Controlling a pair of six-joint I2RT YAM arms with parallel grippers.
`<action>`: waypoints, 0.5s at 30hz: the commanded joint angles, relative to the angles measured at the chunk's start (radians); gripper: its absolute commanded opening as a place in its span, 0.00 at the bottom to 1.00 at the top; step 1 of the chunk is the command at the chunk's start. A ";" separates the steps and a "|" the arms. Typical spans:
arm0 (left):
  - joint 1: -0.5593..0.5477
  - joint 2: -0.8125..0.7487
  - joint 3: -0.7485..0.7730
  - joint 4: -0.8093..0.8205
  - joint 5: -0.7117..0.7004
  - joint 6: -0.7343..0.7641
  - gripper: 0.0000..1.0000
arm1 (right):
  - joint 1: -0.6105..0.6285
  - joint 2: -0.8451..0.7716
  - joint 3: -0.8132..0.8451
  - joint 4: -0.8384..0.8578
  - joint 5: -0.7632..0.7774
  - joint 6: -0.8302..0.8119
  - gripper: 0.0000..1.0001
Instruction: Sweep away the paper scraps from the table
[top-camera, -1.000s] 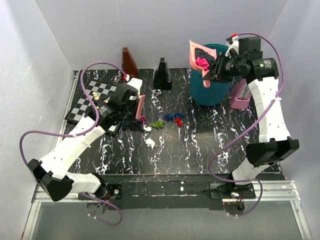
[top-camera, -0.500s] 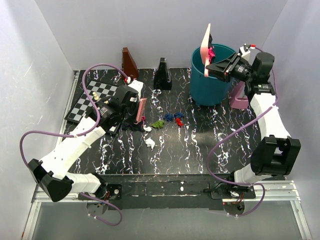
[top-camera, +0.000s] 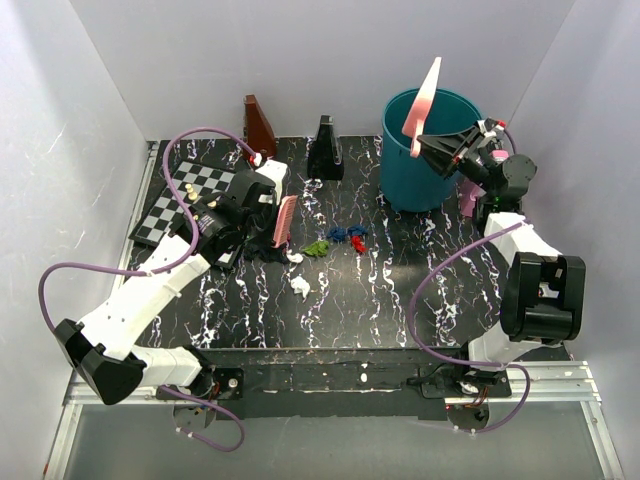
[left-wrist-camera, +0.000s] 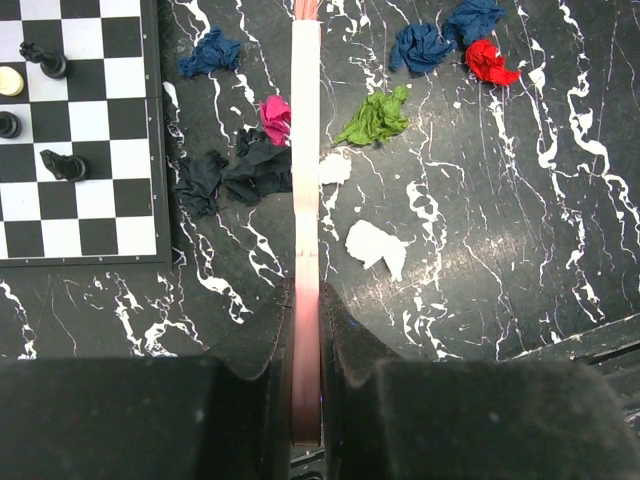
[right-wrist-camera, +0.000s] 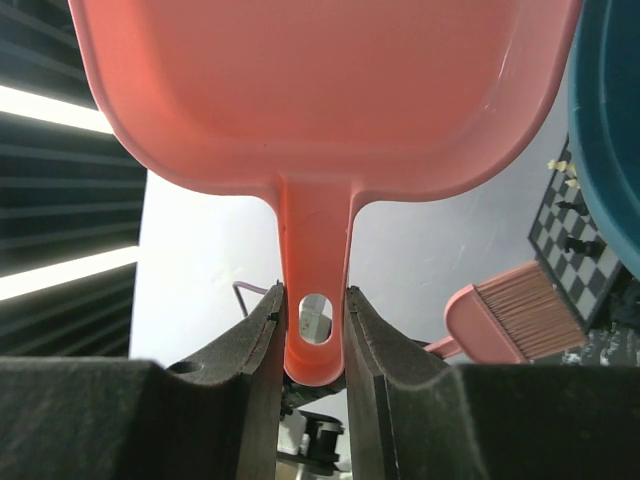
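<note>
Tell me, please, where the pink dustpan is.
Top view, far right: the dustpan stands tipped up over the teal bin, handle between the fingers of the right gripper.

Black table (top-camera: 400, 300) — white veins, pink dustpan (top-camera: 424, 100), teal bin (top-camera: 408, 182)

Black veined tabletop (top-camera: 400, 300): scraps (top-camera: 318, 247) are scattered mid-left, chessboard (top-camera: 178, 196) is laid at left edge, teal bin (top-camera: 405, 180) is stood back right.
</note>
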 joint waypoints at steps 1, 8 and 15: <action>0.004 -0.040 -0.003 0.018 0.010 -0.008 0.00 | -0.004 -0.012 -0.038 0.232 0.056 0.116 0.01; 0.002 -0.038 0.003 0.023 0.012 -0.002 0.00 | -0.002 -0.017 0.061 0.102 -0.054 0.017 0.01; 0.002 -0.020 0.006 0.047 0.026 0.004 0.00 | 0.022 -0.104 0.251 -0.367 -0.254 -0.334 0.01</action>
